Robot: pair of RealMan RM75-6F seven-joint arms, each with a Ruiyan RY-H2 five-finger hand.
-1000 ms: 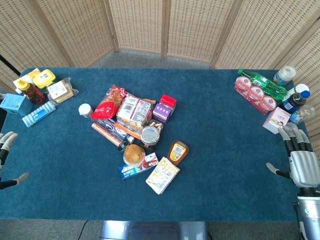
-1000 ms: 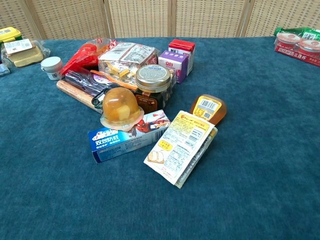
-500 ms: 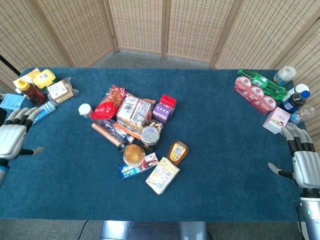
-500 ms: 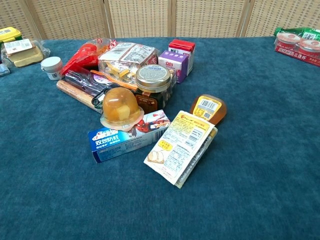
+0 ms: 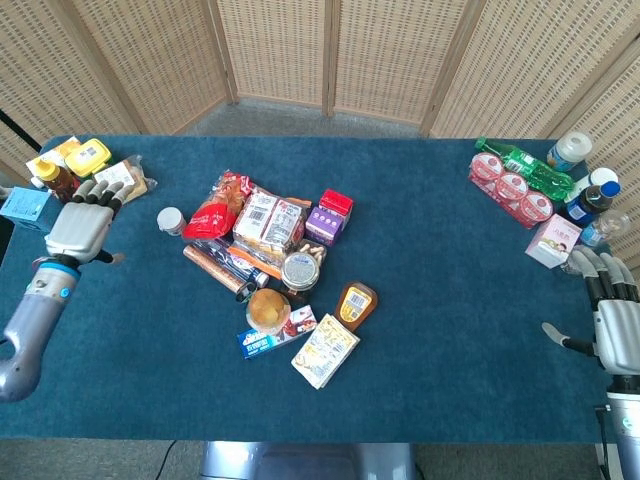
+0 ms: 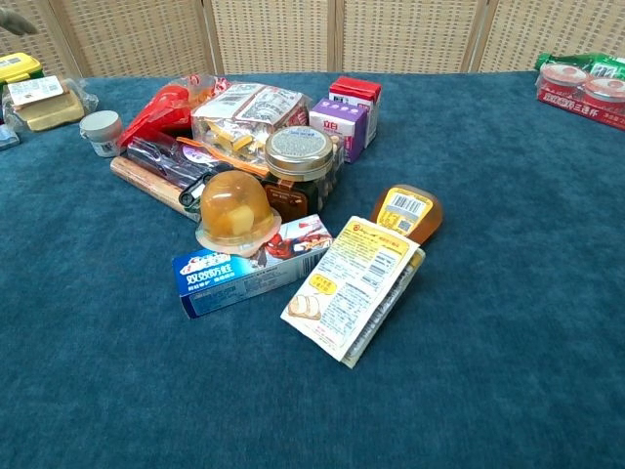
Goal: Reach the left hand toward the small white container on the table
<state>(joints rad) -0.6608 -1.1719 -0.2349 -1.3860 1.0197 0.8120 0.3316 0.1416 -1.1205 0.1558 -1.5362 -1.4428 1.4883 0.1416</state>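
While the left hand (image 5: 80, 226) hovers with fingers spread and nothing in it, the small white container (image 5: 171, 220) stands free on the blue tabletop (image 5: 450, 280).

From the head view, that hand is over the tabletop's left part, near the container but apart from it, its fingertips pointing toward a wrapped yellow pack (image 5: 124, 180) and a brown bottle (image 5: 58, 181) behind. The container sits just beside a red bag (image 5: 218, 211) at the left edge of the middle heap, which also has a purple carton (image 5: 326, 224) and a metal-lidded jar (image 5: 299, 270). In the chest view the container (image 6: 101, 132) shows upright with a white lid. At the right edge the right hand (image 5: 615, 322) is likewise spread and empty, near a pink box (image 5: 553, 240).
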